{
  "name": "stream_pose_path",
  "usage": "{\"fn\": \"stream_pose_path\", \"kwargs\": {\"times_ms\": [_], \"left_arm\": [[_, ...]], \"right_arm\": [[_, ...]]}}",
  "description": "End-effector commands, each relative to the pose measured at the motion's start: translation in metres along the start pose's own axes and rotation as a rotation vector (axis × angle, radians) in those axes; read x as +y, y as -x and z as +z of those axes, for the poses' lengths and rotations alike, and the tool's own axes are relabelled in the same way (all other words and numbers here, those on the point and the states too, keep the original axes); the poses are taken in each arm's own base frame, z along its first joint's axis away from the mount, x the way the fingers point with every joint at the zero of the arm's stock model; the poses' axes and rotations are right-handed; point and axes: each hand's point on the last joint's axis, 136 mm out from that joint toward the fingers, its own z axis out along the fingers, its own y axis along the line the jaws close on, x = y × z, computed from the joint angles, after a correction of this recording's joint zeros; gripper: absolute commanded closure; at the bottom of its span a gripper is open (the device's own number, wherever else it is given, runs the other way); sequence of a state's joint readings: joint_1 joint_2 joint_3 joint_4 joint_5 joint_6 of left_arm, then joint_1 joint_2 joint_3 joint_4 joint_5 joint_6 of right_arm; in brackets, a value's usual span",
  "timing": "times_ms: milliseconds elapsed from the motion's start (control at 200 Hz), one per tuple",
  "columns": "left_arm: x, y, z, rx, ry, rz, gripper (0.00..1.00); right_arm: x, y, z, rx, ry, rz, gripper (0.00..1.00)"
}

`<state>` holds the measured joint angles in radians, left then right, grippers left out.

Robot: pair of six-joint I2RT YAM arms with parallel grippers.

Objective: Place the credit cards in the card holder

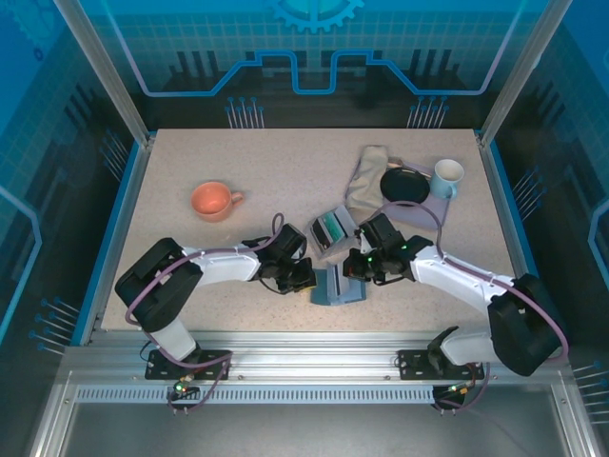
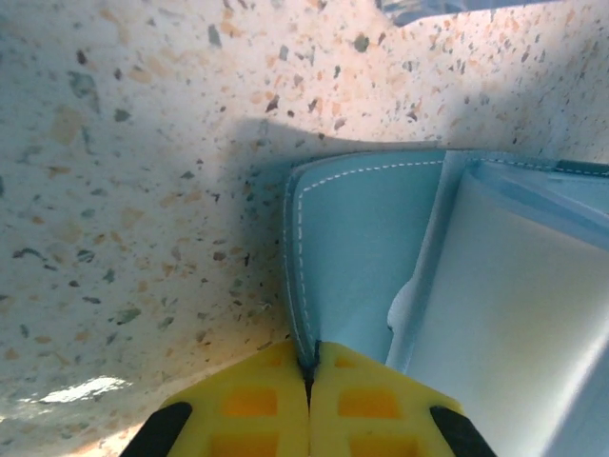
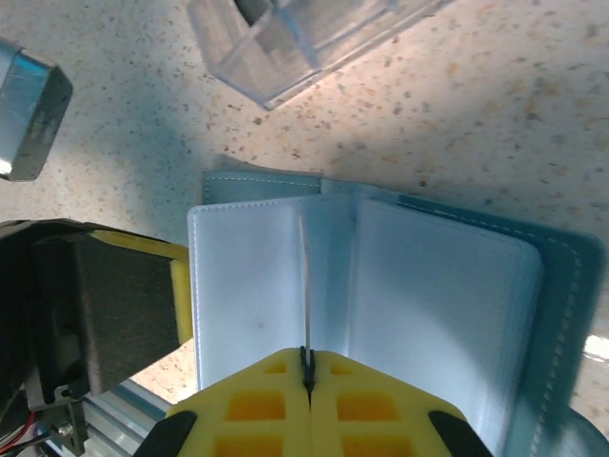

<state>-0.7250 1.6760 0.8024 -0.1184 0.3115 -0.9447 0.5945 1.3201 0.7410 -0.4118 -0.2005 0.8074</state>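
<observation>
Now, tabletop [image 1: 276, 162]: pale speckled surface that carries everything listed below.
cloth [image 1: 366, 171]: beige and crumpled, lying toward the far right.
card holder [image 1: 338, 288]: slate-blue wallet lying open near the front edge, about midway across, with its pale inner leaves facing up.
black dish [image 1: 404, 185]: round, at the far right, touching the cloth on one side.
orange cup [image 1: 213, 201]: on the left half, well apart from the other things, its handle pointing right.
light blue mug [image 1: 447, 177]: upright, just beside the black dish on its right.
clear tray [image 1: 333, 231]: small box with compartments, just behind the card holder.
left claw [image 2: 309, 367]: yellow fingers closed, pinching the card holder's stitched outer edge.
right claw [image 3: 306, 362]: yellow fingers closed on a thin sheet [image 3: 304, 286] that stands edge-on over the holder's fold; I cannot tell whether it is a card or an inner leaf.
credit cards [image 1: 331, 227]: a teal one shows inside the clear tray; any others are too small to make out.
</observation>
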Motion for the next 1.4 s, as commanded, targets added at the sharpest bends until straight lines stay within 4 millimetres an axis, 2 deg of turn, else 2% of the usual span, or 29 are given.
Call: {"fn": "stream_pose_path", "kwargs": {"times_ms": [0,70,145,205,295,460,610,665,735,830,930,1000,1090,1155,1316,1391], "left_arm": [[0.014,-0.004,0.004,-0.003,0.038,-0.028,1.0],[0.016,-0.004,0.004,-0.004,0.045,-0.022,1.0],[0.016,-0.005,0.005,-0.002,0.045,-0.02,1.0],[0.014,-0.004,0.006,-0.002,0.037,-0.017,1.0],[0.013,-0.004,0.007,-0.003,0.034,-0.019,1.0],[0.016,-0.005,0.008,-0.006,0.037,-0.024,1.0],[0.012,-0.003,0.011,-0.006,0.016,-0.025,1.0],[0.011,-0.003,0.011,-0.007,0.012,-0.027,1.0],[0.01,-0.003,0.009,-0.017,0.011,-0.026,1.0],[0.016,-0.002,0.004,-0.041,0.033,-0.037,0.86],[0.022,-0.002,-0.004,-0.072,0.053,-0.047,0.71],[0.024,-0.002,-0.01,-0.09,0.054,-0.047,0.63],[0.023,-0.001,-0.014,-0.108,0.046,-0.045,0.57],[0.02,0.0,-0.016,-0.117,0.034,-0.037,0.44],[0.009,0.002,-0.013,-0.109,-0.002,-0.009,0.41],[0.008,0.001,-0.009,-0.091,0.008,-0.003,0.42]], "right_arm": [[-0.013,0.012,-0.027,-0.083,-0.073,0.015,1.0],[-0.013,0.015,-0.038,-0.114,-0.066,0.011,0.99],[-0.002,0.014,-0.036,-0.102,-0.001,0.004,0.99],[0.004,0.011,-0.026,-0.057,0.035,0.008,1.0],[-0.002,0.004,-0.008,0.004,0.004,0.024,1.0],[0.006,0.007,-0.004,-0.009,0.043,0.016,1.0],[0.022,0.0,0.016,0.053,0.114,0.015,1.0],[0.021,-0.003,0.025,0.065,0.104,0.02,1.0],[0.01,-0.006,0.037,0.075,0.068,0.049,1.0],[-0.007,-0.011,0.05,0.085,0.019,0.08,1.0],[-0.02,-0.014,0.053,0.089,-0.021,0.09,1.0],[-0.024,-0.015,0.053,0.088,-0.025,0.094,1.0],[-0.026,-0.014,0.05,0.087,-0.021,0.097,1.0],[-0.025,-0.013,0.048,0.085,-0.018,0.091,1.0],[-0.02,-0.011,0.046,0.084,-0.001,0.086,1.0],[-0.017,-0.01,0.044,0.079,0.012,0.087,1.0]]}}
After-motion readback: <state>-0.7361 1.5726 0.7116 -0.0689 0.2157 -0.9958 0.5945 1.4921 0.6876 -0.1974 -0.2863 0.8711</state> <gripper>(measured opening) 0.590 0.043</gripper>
